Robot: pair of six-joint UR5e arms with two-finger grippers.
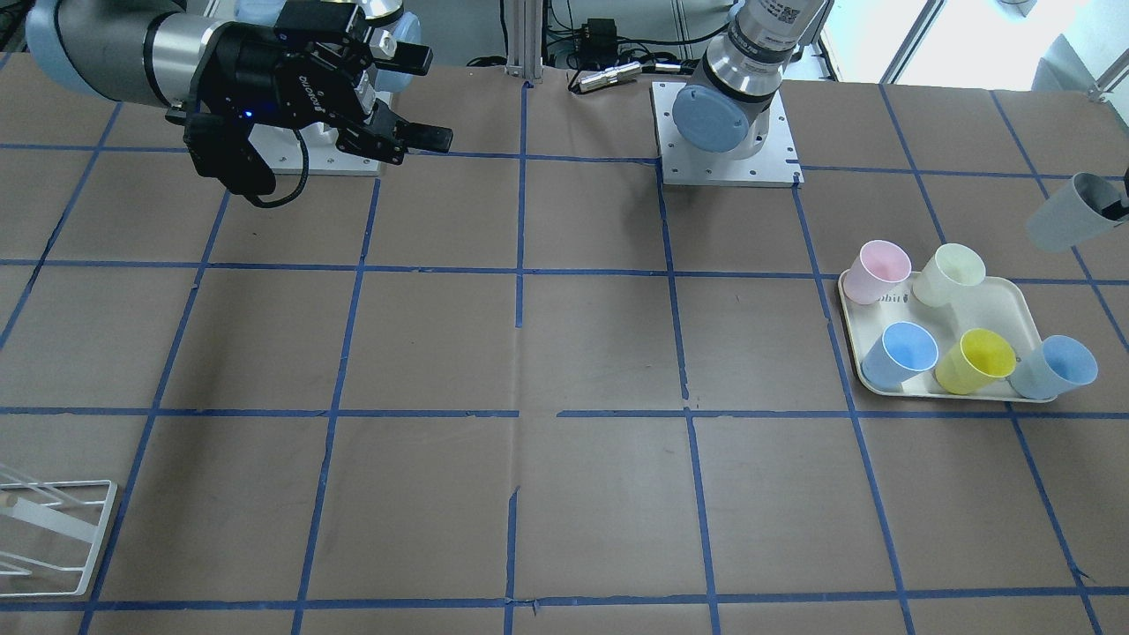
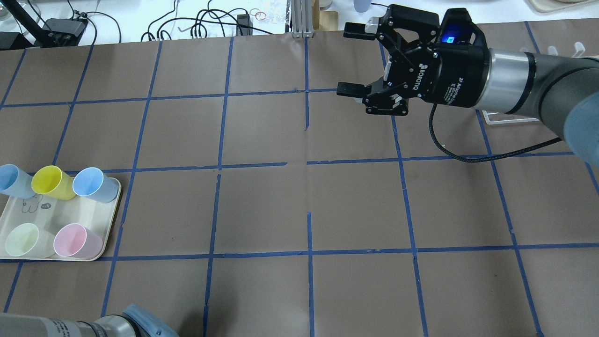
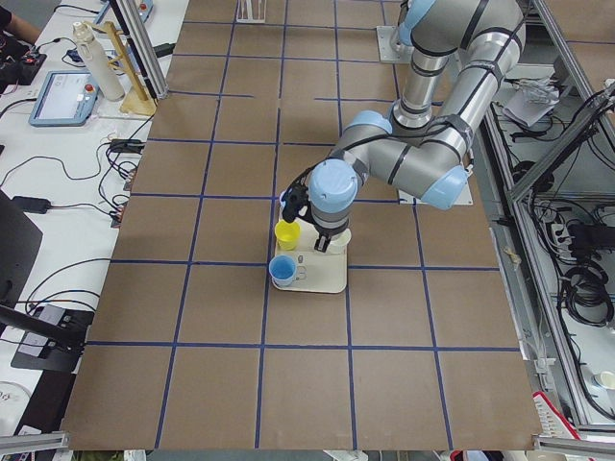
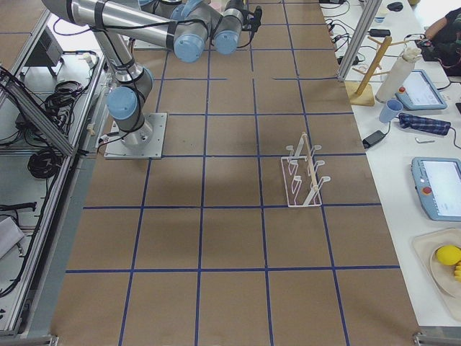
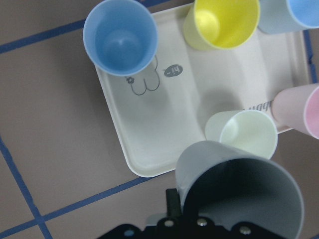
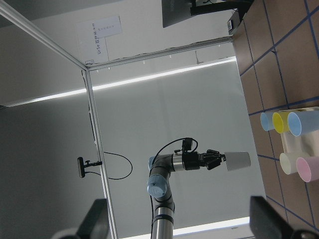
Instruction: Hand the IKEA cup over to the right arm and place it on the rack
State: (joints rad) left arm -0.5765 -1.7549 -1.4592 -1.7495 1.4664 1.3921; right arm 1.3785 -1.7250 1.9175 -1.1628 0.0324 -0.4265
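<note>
The IKEA cup [image 1: 1067, 216], pale grey, hangs tilted in the air at the front view's right edge, above and beyond the tray. My left gripper [image 1: 1113, 205] is shut on its rim, one finger inside. The left wrist view shows the cup [image 5: 239, 194] from above, over the tray's corner. My right gripper [image 1: 425, 97] is open and empty, held high on its side of the table; it also shows in the overhead view [image 2: 348, 60]. In the right wrist view the cup [image 6: 238, 160] is seen far off. The white wire rack [image 4: 306, 173] stands on the right arm's side.
A cream tray [image 1: 997, 304] holds a pink cup [image 1: 878, 272], a pale cream cup [image 1: 951, 273], a blue cup [image 1: 901, 353] and a yellow cup [image 1: 975, 360]; another light blue cup [image 1: 1054, 366] sits at its edge. The rack's corner [image 1: 53, 529] shows at the front view's lower left.
</note>
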